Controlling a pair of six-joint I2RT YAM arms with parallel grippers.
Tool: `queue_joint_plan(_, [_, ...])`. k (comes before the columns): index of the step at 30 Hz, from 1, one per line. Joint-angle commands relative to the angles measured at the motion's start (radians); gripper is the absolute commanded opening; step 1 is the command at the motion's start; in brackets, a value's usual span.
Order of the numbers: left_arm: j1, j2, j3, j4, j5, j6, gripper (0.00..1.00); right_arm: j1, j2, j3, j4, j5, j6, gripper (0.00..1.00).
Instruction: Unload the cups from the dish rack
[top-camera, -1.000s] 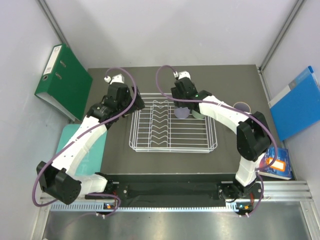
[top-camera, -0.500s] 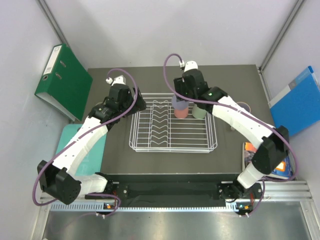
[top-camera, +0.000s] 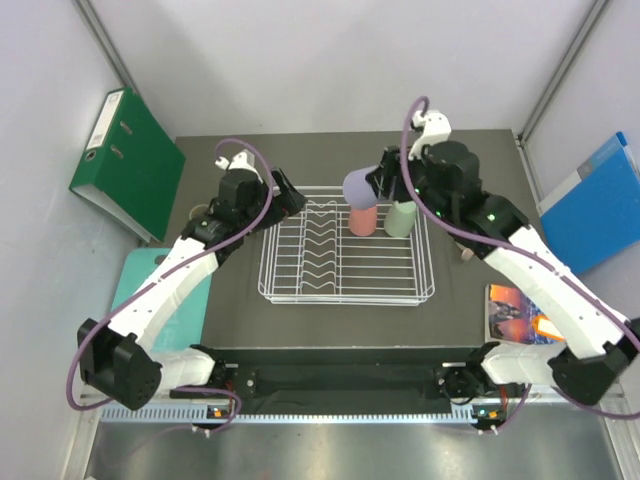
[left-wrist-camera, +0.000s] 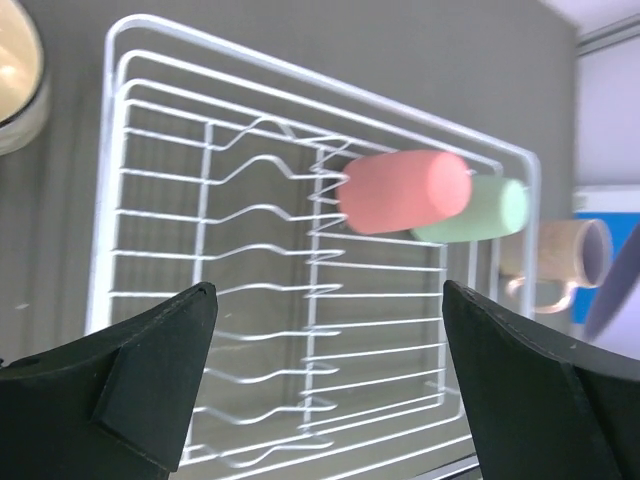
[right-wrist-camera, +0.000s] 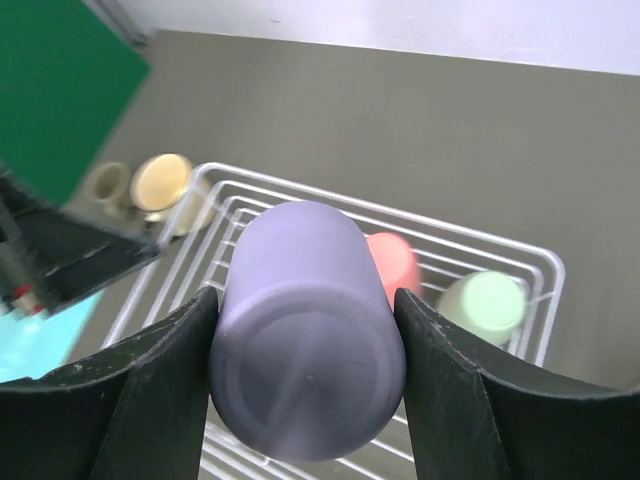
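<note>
- as both arms reach over the dark table (top-camera: 300, 155), a green binder (top-camera: 125, 160) leans against the wall far left of the dish rack (top-camera: 340, 275), with a teal board (top-camera: 150, 285) lying flat nearer the arm bases on that same side.
- just left of the dish rack's far corner, a small olive-tan mug (right-wrist-camera: 108, 184) and a cream cup (right-wrist-camera: 164, 180) stand side by side on the table, outside the wires.
- the left gripper (top-camera: 285, 195) hovers at the dish rack's far left corner, its jaws spread wide and holding nothing; its wrist camera looks across the zigzag plate slots between the two dark fingers (left-wrist-camera: 150, 380).
- the dish rack, a white wire rectangle, sits at mid-table between the two arms.
- over the dish rack's far side, the lavender tumbler (top-camera: 357, 185) is held above the wires, tilted, its flat end facing the right wrist camera.
- in the dish rack's far right part, the pink cup (top-camera: 362, 221) stands below the tumbler, with the mint-green cup (top-camera: 400, 218) just beside it on the right.
- the right gripper (right-wrist-camera: 307, 310) is clamped on the lavender tumbler, one finger pressed on each side of it.
- just outside the dish rack's right edge, a cream mug with handle (left-wrist-camera: 555, 255) stands on the table, largely hidden by the right arm in the overhead view.
- right of the dish rack's near corner lies a colourful magazine (top-camera: 515, 312); a blue folder (top-camera: 595, 205) leans against the wall far to the right.
</note>
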Motion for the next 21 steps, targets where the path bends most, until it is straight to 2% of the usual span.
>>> queue_joint_plan(1, [-0.002,-0.072,-0.041,0.200,0.086,-0.087,0.99,-0.072,-0.145,-0.132,0.135,-0.169,0.105,0.00])
queue_joint_plan(2, [-0.002,-0.085,-0.058,0.246,0.106,-0.112,0.99,-0.102,-0.185,-0.171,0.208,-0.291,0.171,0.00])
queue_joint_plan(3, [0.000,-0.102,-0.104,0.354,0.134,-0.129,0.99,-0.177,-0.202,-0.252,0.253,-0.361,0.213,0.00])
queue_joint_plan(4, [0.000,-0.135,-0.137,0.455,0.155,-0.174,0.99,-0.216,-0.221,-0.298,0.305,-0.504,0.304,0.00])
queue_joint_plan(5, [0.006,-0.148,-0.170,0.532,0.183,-0.204,0.99,-0.253,-0.251,-0.343,0.432,-0.567,0.351,0.00])
queue_joint_plan(7, [0.018,-0.157,-0.228,0.713,0.255,-0.297,0.99,-0.331,-0.270,-0.449,0.558,-0.709,0.473,0.00])
queue_joint_plan(12, [0.018,-0.059,-0.239,0.965,0.425,-0.458,0.95,-0.356,-0.272,-0.548,0.849,-0.822,0.619,0.00])
queue_joint_plan(14, [0.017,-0.028,-0.247,1.112,0.491,-0.544,0.93,-0.356,-0.261,-0.559,0.902,-0.842,0.669,0.00])
queue_joint_plan(17, [0.014,0.022,-0.239,1.194,0.554,-0.610,0.90,-0.357,-0.245,-0.555,0.924,-0.845,0.681,0.00])
queue_joint_plan(21, [0.000,0.035,-0.214,1.183,0.590,-0.606,0.89,-0.357,-0.239,-0.547,0.931,-0.848,0.679,0.00])
